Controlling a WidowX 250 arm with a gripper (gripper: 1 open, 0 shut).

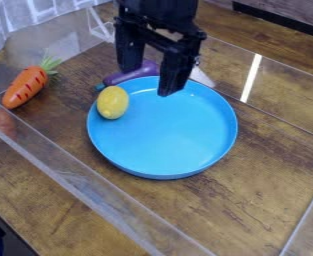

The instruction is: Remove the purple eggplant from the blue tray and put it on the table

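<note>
Eggplant is what we are after, and we are reading everything against the blue tray as our landmark. Well to the left of the tray, an orange carrot is lying on the bench, apart from everything else. Just inside the tray's left rim, a yellow lemon is sitting. Just outside the tray's far-left rim the purple eggplant is lying on the bench, its body partly hidden behind the arm. Over that same spot our tool is hanging with its fingers spread wide and released, pointing down, one finger in front of the eggplant, the other over the tray, and nothing grasped between them.

We judge that we are in the withdrawing step: the eggplant is already out of the tray and released. Next we are needing to move the empty tool away, leaving the eggplant on the bench.
</note>
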